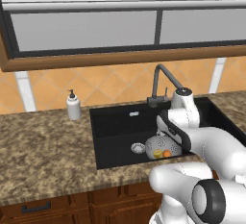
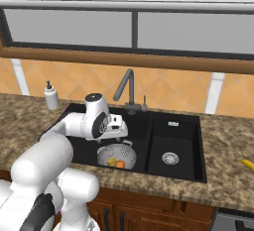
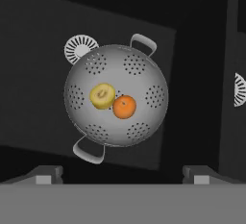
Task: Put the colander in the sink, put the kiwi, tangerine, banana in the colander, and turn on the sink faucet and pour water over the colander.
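The grey colander (image 3: 139,74) sits in the large left basin of the black sink (image 1: 115,122), beside the silver drain (image 3: 80,48). Inside it lie a cut kiwi (image 3: 102,96) and a tangerine (image 3: 124,106), touching each other. My gripper (image 3: 122,177) hangs open directly above the colander (image 2: 124,151), with nothing between its fingers. The banana (image 2: 248,164) lies on the counter far to the right of the sink. The dark gooseneck faucet (image 1: 161,81) stands behind the basins, its spout angled toward the right.
A white soap dispenser (image 1: 73,105) stands on the granite counter left of the sink. The smaller right basin (image 2: 171,141) has its own drain (image 2: 170,158). A tiled wall and a window rise behind the counter.
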